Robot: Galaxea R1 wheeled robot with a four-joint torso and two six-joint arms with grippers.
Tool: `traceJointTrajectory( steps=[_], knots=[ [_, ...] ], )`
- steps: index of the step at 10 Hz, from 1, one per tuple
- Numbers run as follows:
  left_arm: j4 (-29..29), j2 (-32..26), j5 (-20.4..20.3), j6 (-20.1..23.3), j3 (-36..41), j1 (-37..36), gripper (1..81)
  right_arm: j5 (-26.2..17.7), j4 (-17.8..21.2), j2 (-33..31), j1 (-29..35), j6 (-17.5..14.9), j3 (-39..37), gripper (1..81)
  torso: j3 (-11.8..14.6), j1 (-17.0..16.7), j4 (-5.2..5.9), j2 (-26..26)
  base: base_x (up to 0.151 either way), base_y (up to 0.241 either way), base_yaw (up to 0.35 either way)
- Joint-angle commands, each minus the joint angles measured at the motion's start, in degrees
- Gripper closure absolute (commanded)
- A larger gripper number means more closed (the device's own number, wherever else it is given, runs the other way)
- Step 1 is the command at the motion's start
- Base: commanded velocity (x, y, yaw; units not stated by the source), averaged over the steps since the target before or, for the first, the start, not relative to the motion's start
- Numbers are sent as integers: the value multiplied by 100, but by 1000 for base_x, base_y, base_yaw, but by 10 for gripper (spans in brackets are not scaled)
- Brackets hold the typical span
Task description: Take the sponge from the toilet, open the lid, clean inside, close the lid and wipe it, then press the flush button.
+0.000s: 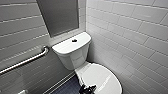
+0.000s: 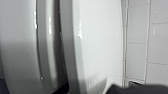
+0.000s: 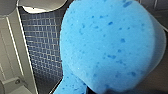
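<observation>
- The toilet [image 1: 72,56] stands in the corner of a tiled room, its tank against the back wall. A grab rail [image 1: 25,61] runs along the wall beside it.
- The lid [image 1: 100,80] lies flat down over the bowl. In the left wrist view its rounded side edge [image 2: 100,45] shows close up, with a dark seam between it and the part beneath. From this alone I cannot tell whether the bowl has not yet been opened or has already been cleaned and shut again.
- The sponge [image 3: 107,47] is off the toilet. It hangs in the air close before the right wrist camera, above the dark blue floor tiles [image 3: 45,45], so the pick-up step is done.
- The right gripper's jaws are not plain to see, only a dark edge under the sponge. Since the sponge rests on nothing, I judge them clenched on it.
- The left gripper [image 1: 87,88], a small dark shape in the head view, sits at the lid's near left edge, touching it or just beside it. Whether its jaws are released or clenched I cannot tell. Its place suggests the step in hand concerns the lid's edge.
- The flush button [image 1: 74,40] sits in the middle of the tank's flat top, well apart from both grippers. Pressing it looks like work left to do, as does wiping the lid, since the sponge is not on it.
</observation>
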Motion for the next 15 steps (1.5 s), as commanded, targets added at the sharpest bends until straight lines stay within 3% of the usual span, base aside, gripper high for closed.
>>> traceJointTrajectory(
  steps=[1, 7, 15],
  knots=[
    [-43, 270, 954, 20, 12, -584, 10, -313, -144, -196, 101, 13, 108, 811, 0, 0, 0, 0, 0, 0, 0],
    [-87, -364, 769, -542, 1128, -891, 10, -304, -145, -144, 92, 4, 64, 811, -2, 2, 0, 2, 0, 0, 0],
    [-60, -293, 751, -647, 1225, -1164, 10, -313, -153, -82, 145, -5, 20, 811, -6, 2, 0, 2, 0, 0, 0]
  ],
)
